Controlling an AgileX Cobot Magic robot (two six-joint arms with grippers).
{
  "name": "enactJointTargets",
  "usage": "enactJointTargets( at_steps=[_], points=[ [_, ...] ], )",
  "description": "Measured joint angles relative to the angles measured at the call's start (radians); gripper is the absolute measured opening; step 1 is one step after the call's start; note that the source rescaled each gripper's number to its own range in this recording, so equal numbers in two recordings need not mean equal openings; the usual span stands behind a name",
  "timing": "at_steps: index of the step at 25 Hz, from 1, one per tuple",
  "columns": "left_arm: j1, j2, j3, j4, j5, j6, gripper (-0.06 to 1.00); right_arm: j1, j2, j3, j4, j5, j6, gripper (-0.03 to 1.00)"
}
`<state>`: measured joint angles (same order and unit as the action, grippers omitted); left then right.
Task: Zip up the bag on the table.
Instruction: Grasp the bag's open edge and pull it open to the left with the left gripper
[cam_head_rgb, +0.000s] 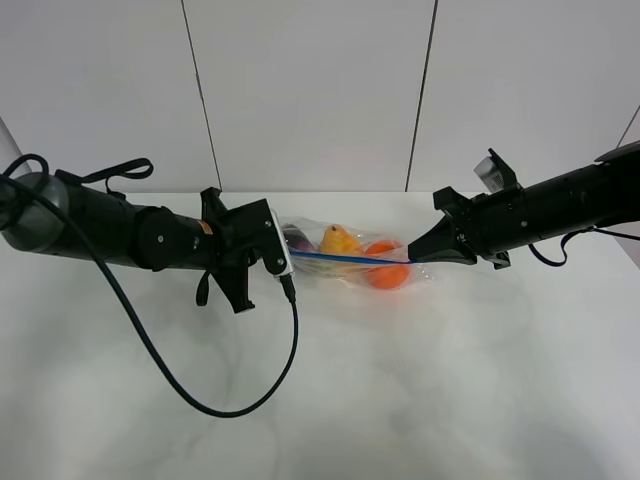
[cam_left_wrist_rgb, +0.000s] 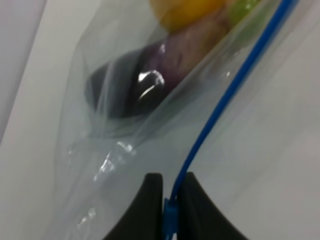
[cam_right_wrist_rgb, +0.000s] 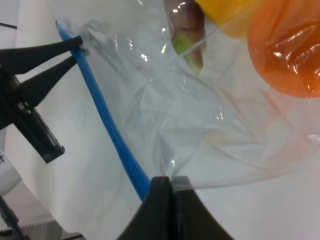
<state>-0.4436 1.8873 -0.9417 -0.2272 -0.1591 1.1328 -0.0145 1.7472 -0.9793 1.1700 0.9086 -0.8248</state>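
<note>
1. Left gripper (cam_left_wrist_rgb: 172, 182): jaws pressed together on the blue zipper strip (cam_left_wrist_rgb: 225, 95) at one end of the bag (cam_head_rgb: 352, 268).
2. Right gripper (cam_right_wrist_rgb: 167, 181): pinching the strip's opposite end.
3. Bag: stretched between both grippers, seemingly resting on the table (cam_head_rgb: 420, 400).

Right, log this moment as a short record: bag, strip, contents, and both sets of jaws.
bag: clear plastic, on the white table, between the two arms
strip: blue, stretched straight from one set of jaws to the other
contents: orange fruit, yellow fruit, dark purple item
left jaws: shut on the strip's left end
right jaws: shut on the strip's right end
sealed: cannot tell
</note>
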Motion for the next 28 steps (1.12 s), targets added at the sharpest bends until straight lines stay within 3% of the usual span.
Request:
enactJointTargets(
  at_steps=[12,28],
  points=[
    [0.091,0.000,0.001,-0.013,0.003,0.000,0.00,0.003,0.000,0.000,0.007,-0.013,0.000,0.00],
    [0.119,0.000,0.001,-0.018,0.019,0.000,0.00,0.003,0.000,0.000,0.002,-0.015,0.000,0.00]
  ],
)
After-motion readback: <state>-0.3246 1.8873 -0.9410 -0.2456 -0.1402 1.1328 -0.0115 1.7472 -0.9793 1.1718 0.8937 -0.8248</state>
